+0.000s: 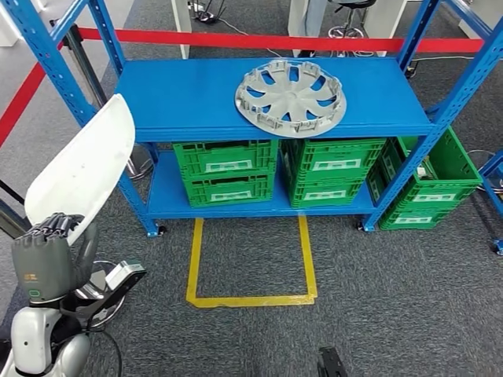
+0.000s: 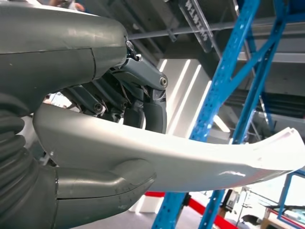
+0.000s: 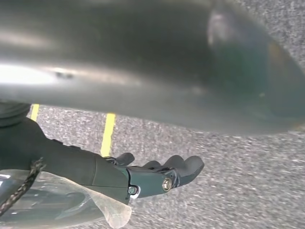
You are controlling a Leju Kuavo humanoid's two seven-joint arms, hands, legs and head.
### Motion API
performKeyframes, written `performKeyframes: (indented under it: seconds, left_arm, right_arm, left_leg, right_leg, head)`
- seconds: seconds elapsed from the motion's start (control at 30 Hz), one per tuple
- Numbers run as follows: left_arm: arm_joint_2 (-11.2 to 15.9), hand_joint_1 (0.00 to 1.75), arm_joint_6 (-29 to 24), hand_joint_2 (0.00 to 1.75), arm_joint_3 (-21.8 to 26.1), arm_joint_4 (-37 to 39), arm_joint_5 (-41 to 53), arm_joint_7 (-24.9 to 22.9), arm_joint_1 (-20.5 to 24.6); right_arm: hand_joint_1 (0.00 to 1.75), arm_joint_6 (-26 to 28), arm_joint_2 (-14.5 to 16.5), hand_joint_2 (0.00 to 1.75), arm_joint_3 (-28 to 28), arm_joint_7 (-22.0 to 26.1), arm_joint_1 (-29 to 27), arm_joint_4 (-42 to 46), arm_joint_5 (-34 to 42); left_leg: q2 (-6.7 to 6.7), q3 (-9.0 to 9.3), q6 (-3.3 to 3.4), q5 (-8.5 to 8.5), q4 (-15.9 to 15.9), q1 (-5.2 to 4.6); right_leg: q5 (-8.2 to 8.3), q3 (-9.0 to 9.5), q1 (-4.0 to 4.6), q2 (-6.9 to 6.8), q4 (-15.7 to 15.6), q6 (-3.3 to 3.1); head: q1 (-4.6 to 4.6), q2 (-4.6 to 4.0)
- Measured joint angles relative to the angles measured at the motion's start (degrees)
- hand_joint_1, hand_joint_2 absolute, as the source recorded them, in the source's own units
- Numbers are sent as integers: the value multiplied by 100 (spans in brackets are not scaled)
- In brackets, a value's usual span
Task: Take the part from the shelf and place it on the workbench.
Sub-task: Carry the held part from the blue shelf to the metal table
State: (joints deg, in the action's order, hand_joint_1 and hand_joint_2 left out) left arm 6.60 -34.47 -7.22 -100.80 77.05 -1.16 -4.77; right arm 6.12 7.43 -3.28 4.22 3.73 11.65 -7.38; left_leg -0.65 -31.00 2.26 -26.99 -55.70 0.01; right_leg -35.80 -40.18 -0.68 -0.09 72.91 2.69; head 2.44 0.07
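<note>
My left hand (image 1: 50, 251) is raised at the lower left of the head view and grips a white curved panel (image 1: 83, 165), which slants up and away from it toward the shelf's left post. In the left wrist view the white panel (image 2: 187, 160) is clamped between the dark fingers (image 2: 144, 98) on one side and the thick grey thumb (image 2: 104, 188) on the other. My right hand (image 3: 158, 174) hangs over the grey carpet with its fingers stretched out and nothing in them.
Ahead stands a blue shelf (image 1: 178, 98) with a silver wheel cover (image 1: 291, 98) on its top board and green crates (image 1: 225, 169) beneath; more crates (image 1: 433, 188) sit right. A yellow square (image 1: 252, 298) marks the carpet; red tape (image 1: 267, 39) runs behind.
</note>
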Motion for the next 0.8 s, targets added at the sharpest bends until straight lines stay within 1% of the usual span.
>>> performKeyframes:
  seconds: [0.03, 0.07, 0.1, 0.13, 0.17, 0.2, 0.23, 0.27, 0.3, 0.33, 0.37, 0.4, 0.43, 0.47, 0.5, 0.53, 0.57, 0.6, 0.63, 0.67, 0.7, 0.73, 0.77, 0.8]
  left_arm:
    - [-1, 169, 1, 175, 1, 0, 0, 0, -1]
    - [-2, 169, 1, 175, 1, 0, 0, 0, -2]
    - [-2, 169, 2, 175, 1, 0, 0, 0, -3]
    - [-3, 169, 5, 175, 3, -1, -1, 0, -4]
    - [-3, 169, 9, 175, 9, -3, -4, 0, -3]
    - [-4, 169, 16, 175, 16, -5, -9, 0, -3]
    - [-4, 169, 26, 175, 24, -9, -16, 0, -4]
    - [-4, 169, 38, 175, 31, -12, -29, 0, -7]
    - [-6, 169, 49, 175, 37, -15, -45, 0, -18]
    - [-6, 169, 63, 175, 49, -20, -62, 0, -35]
    - [-5, 169, 80, 175, 68, -25, -86, 0, -53]
    - [-4, 169, 100, 175, 93, -31, -108, 0, -70]
    - [-4, 169, 124, 175, 121, -34, -127, 0, -84]
    - [-4, 169, 146, 175, 147, -37, -147, -1, -95]
    - [-7, 169, 161, 175, 168, -37, -161, -1, -106]
    - [-8, 169, 172, 175, 185, -38, -173, -4, -114]
    - [-9, 169, 183, 175, 200, -39, -184, -7, -120]
    - [-9, 169, 199, 175, 218, -44, -193, -9, -121]
    - [-9, 169, 219, 175, 239, -54, -199, -11, -121]
    - [-10, 169, 238, 175, 261, -69, -202, -10, -120]
    - [-10, 169, 251, 175, 285, -87, -203, -7, -118]
    - [-11, 169, 256, 175, 304, -102, -205, -3, -117]
    - [-11, 169, 258, 175, 321, -112, -208, 2, -117]
    - [-13, 169, 261, 175, 334, -116, -213, 5, -119]
  right_arm:
    - [0, -1, 0, 0, 0, 0, -1, 0, -1]
    - [0, -4, 0, 0, 0, 0, 0, 0, -1]
    - [0, -8, 0, 0, 0, 0, 4, 0, -1]
    - [0, -16, 0, 0, 0, 0, 14, 1, -1]
    - [0, -25, 1, 0, 0, 1, 26, 3, -1]
    - [0, -30, 1, 0, 0, 3, 37, 5, -4]
    - [0, -34, 2, 0, 0, 10, 44, 7, -13]
    - [0, -33, 2, 0, 1, 23, 41, 8, -25]
    - [0, -32, 8, 0, 1, 42, 35, 8, -43]
    - [0, -27, 14, 0, 2, 61, 30, 8, -63]
    - [0, -22, 20, 0, 2, 81, 26, 9, -86]
    - [0, -19, 29, 0, 1, 99, 26, 12, -107]
    - [0, -15, 33, 0, 0, 113, 26, 15, -125]
    - [0, -15, 38, 0, -1, 125, 26, 17, -138]
    - [0, -16, 42, 0, -2, 131, 26, 17, -144]
    - [0, -15, 45, 0, -2, 137, 26, 17, -151]
    - [0, -15, 46, 0, -2, 144, 27, 17, -161]
    - [0, -14, 48, 0, -3, 157, 27, 18, -173]
    - [0, -12, 51, 0, -4, 170, 28, 20, -187]
    - [0, -10, 55, 0, -5, 183, 30, 23, -205]
    - [0, -8, 59, 0, -8, 194, 32, 26, -222]
    - [0, -7, 63, 0, -12, 199, 36, 29, -237]
    - [0, -7, 66, 0, -17, 203, 38, 31, -252]
    - [0, -7, 67, 0, -22, 204, 35, 30, -263]
  left_leg:
    - [-3, -80, 0, 46, -22, -8]
    - [-4, -156, -5, 85, -48, -13]
    - [-3, -223, -16, 116, -78, -17]
    - [-3, -283, -33, 143, -111, -22]
    - [-3, -332, -58, 174, -144, -31]
    - [-5, -371, -84, 214, -167, -38]
    - [-8, -402, -111, 262, -178, -41]
    - [-9, -428, -138, 318, -179, -43]
    - [-6, -462, -164, 348, -175, -41]
    - [3, -503, -197, 293, -202, -37]
    - [14, -559, -233, 123, -317, -31]
    - [24, -626, -268, -143, -537, -20]
    - [31, -692, -303, -453, -858, -5]
    - [32, -748, -330, -711, -1237, 10]
    - [32, -768, -351, -835, -1561, 20]
    - [32, -735, -366, -818, -1762, 30]
    - [32, -623, -373, -679, -1781, 39]
    - [33, -430, -373, -494, -1606, 47]
    - [37, -169, -365, -357, -1288, 54]
    - [43, 135, -348, -327, -855, 52]
    - [50, 386, -321, -381, -465, 46]
    - [57, 542, -293, -456, -191, 34]
    - [60, 606, -257, -502, -35, 17]
    - [55, 568, -216, -478, 3, 17]
  right_leg:
    - [39, 33, 1, 0, 144, 1]
    - [184, 172, 1, 0, 64, -7]
    - [362, 407, 2, 0, -218, -23]
    - [466, 700, 6, 0, -632, -45]
    - [498, 997, 13, 1, -1072, -65]
    - [473, 1212, 22, 3, -1410, -81]
    - [425, 1331, 34, 8, -1616, -91]
    - [422, 1362, 41, 12, -1699, -98]
    - [449, 1322, 30, 8, -1723, -120]
    - [492, 1274, 20, 3, -1742, -166]
    - [547, 1214, 6, -7, -1759, -224]
    - [607, 1145, -7, -17, -1770, -278]
    - [666, 1077, -2, -21, -1761, -317]
    - [723, 1002, 1, -28, -1748, -332]
    - [774, 924, 4, -33, -1728, -334]
    - [822, 837, 5, -38, -1700, -333]
    - [869, 743, 6, -42, -1663, -325]
    - [911, 649, 5, -42, -1622, -313]
    - [951, 565, 5, -39, -1581, -294]
    - [990, 493, 12, -32, -1539, -267]
    - [1034, 441, 17, -26, -1511, -235]
    - [1088, 404, 19, -21, -1498, -197]
    - [1152, 375, 19, -19, -1502, -154]
    - [1213, 351, 14, -18, -1519, -113]
  head:
    - [0, 0]
    - [1, 0]
    - [1, 0]
    - [1, 0]
    - [-4, 0]
    - [-5, 0]
    - [-9, 0]
    - [-9, 0]
    - [-3, 0]
    - [-7, 0]
    - [-17, 0]
    - [-33, 0]
    - [-48, 0]
    - [-57, 0]
    - [-59, 0]
    - [-57, 0]
    - [-59, 0]
    - [-60, 0]
    - [-60, 0]
    - [-61, 0]
    - [-59, 0]
    - [-59, 0]
    - [-59, 0]
    - [-57, 0]
